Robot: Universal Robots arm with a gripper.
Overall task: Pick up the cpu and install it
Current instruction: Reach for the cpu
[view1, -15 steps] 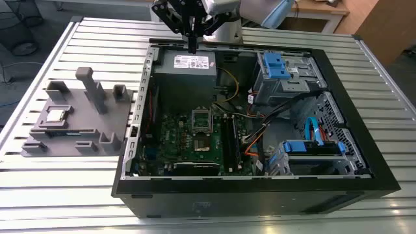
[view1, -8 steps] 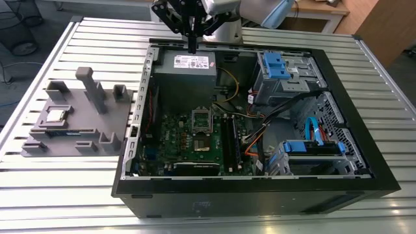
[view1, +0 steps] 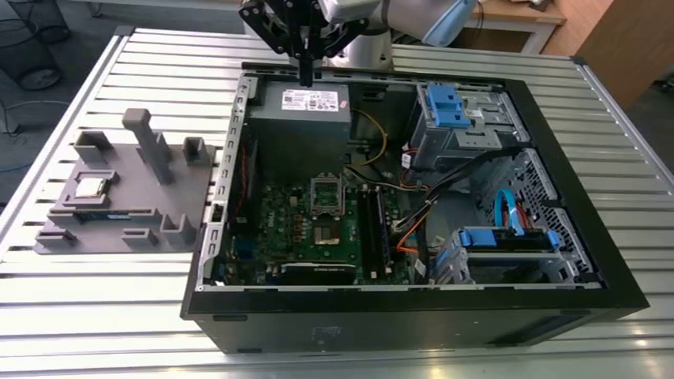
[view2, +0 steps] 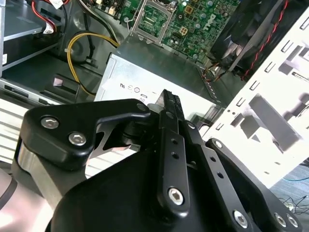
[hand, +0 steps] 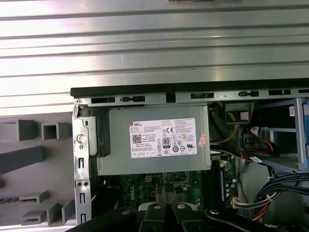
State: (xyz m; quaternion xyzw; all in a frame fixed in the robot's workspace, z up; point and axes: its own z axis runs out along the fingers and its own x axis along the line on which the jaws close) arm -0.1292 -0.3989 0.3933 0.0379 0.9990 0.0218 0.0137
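The cpu [view1: 91, 187], a small silver square chip, lies in a recess of the grey fixture block [view1: 116, 197] on the exterior view's left, outside the computer case. My gripper [view1: 306, 76] hangs well away from it, above the far edge of the open case [view1: 589, 197] and over the silver power supply [view1: 303, 106]. Its black fingers are shut together with nothing between them, as both wrist views show [view2: 169, 95] [hand: 166, 210]. The open socket frame [view1: 327, 193] sits on the green motherboard [view1: 284, 229] in the middle of the case.
Inside the case are blue drive bays [view1: 447, 110], a second blue bracket [view1: 506, 237], bundled cables [view1: 416, 213] and a yellow cable [view2: 79, 46]. The fixture block has upright posts [view1: 147, 142]. A memory stick [view1: 106, 213] lies in the block. All stands on a ribbed metal table [view1: 106, 276].
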